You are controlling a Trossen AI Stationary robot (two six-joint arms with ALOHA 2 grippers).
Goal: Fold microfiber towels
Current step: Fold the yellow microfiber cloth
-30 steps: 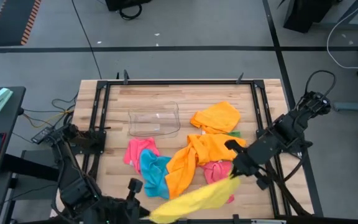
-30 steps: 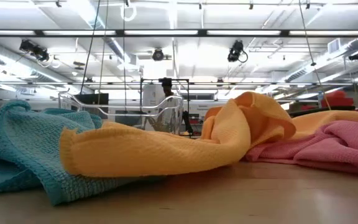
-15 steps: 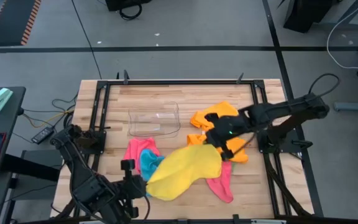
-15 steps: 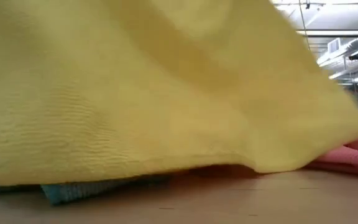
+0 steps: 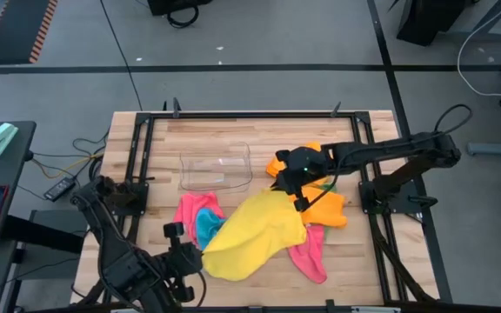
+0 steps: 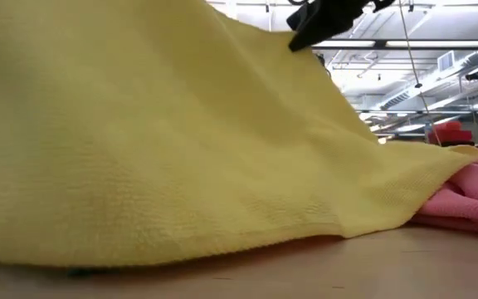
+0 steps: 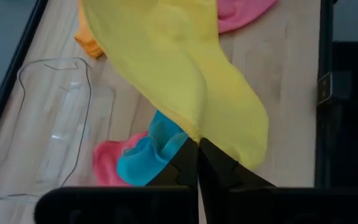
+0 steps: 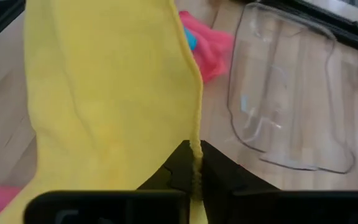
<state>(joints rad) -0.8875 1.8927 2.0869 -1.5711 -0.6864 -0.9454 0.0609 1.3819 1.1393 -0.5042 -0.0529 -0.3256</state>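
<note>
The left gripper (image 7: 197,149) is clamped on one corner of the yellow towel (image 5: 255,236), near the front edge of the table (image 5: 259,135). The right gripper (image 8: 194,158) is pinched on the opposite corner, farther back over the pile. Between the two, the yellow towel is held stretched and sagging above the other cloths.

The towel is judged to be light, limp and slightly grippy. It will drape and crease wherever it is not supported, so it is best taken at corners or along a hem, as here. Nothing fragile is involved, but a loose edge could drag a neighbouring cloth.

Beneath and beside it, a blue towel (image 5: 205,228), a pink towel (image 5: 191,209) and an orange towel (image 5: 320,207) lie bunched on the table. A clear bin (image 5: 216,167) stands just behind them.

The overhead view alone shows the whole spread and both arms. The low view is largely filled by the yellow cloth, with the right gripper, the ceiling and a pink and orange edge also showing. Only the wrist views show each corner pinched between the fingers.
</note>
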